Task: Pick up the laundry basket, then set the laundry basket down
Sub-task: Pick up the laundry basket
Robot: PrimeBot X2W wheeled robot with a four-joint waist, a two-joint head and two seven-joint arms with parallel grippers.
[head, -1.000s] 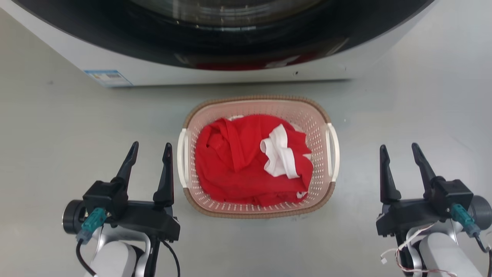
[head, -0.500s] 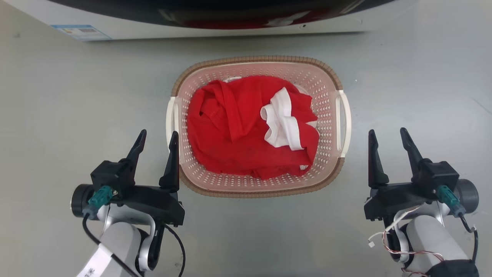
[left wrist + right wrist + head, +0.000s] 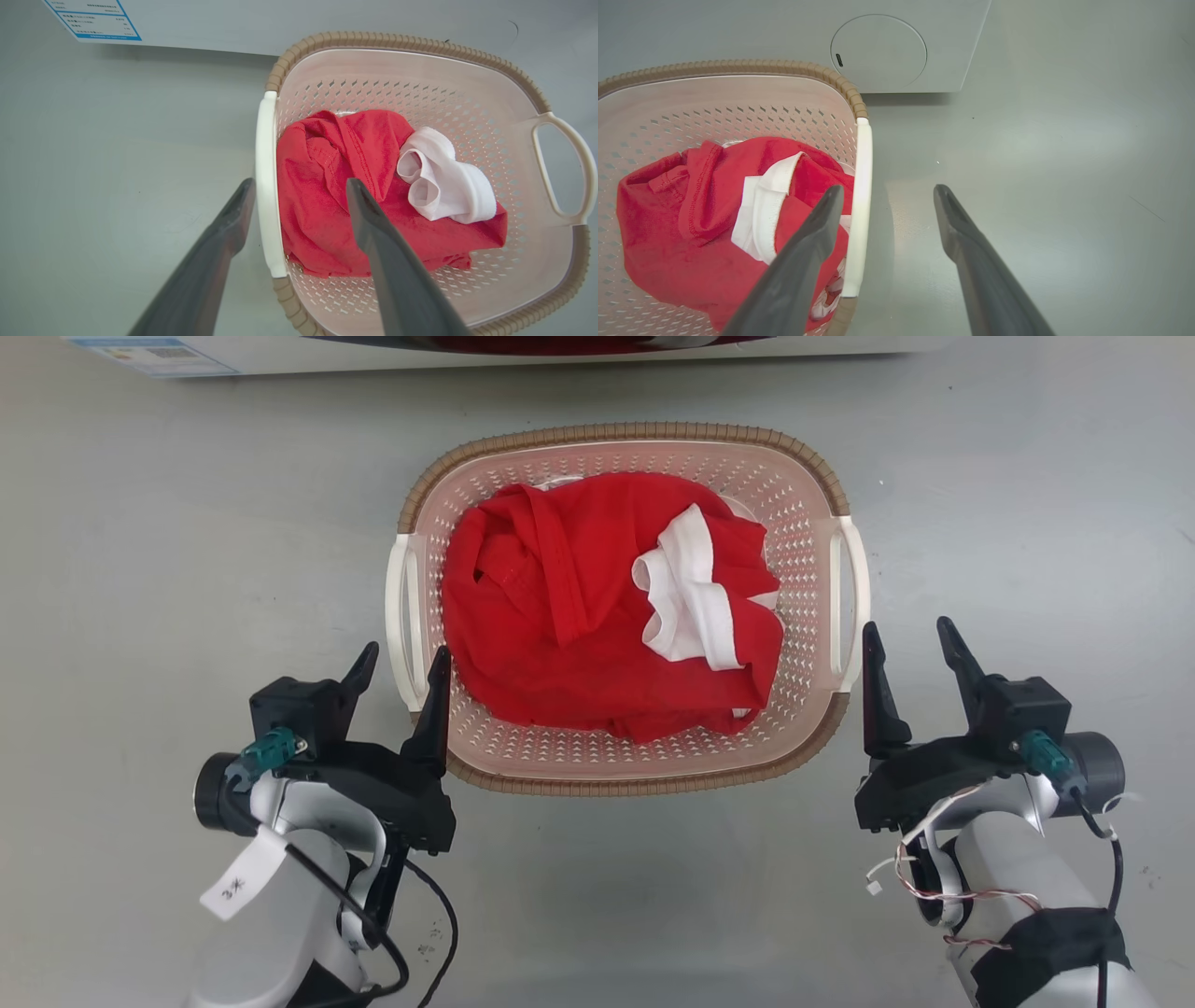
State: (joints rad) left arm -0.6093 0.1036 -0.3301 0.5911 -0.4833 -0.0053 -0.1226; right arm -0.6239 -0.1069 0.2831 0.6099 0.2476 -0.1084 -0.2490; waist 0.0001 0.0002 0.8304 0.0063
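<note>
The laundry basket [image 3: 616, 432] stands on the grey floor [image 3: 140, 569], with the white front of the washing machine [image 3: 896, 46] just beyond its far rim. A crumpled red garment [image 3: 579, 607] lies inside the basket, and a white ribbed piece [image 3: 686, 597] lies on top of it, toward the basket's right side.

The left gripper [image 3: 405, 653] sits at the basket's near left corner with its fingers [image 3: 224, 242] spread wide and nothing clasped between them. In the left wrist view the basket's white left handle [image 3: 264, 177] runs up between the two fingers. The outer finger is over the floor beside the basket and the inner finger is over the red garment. Whether either finger touches the handle cannot be told.

The right gripper [image 3: 906, 625] sits at the basket's near right corner, also spread wide and holding nothing. In the right wrist view the basket's white right handle [image 3: 861, 196] shows between its fingers [image 3: 971, 261]. The inner finger is over the clothes in the basket and the outer one is over the floor. In the head view the inner fingertip sits just beside the handle, and contact cannot be made out.
</note>
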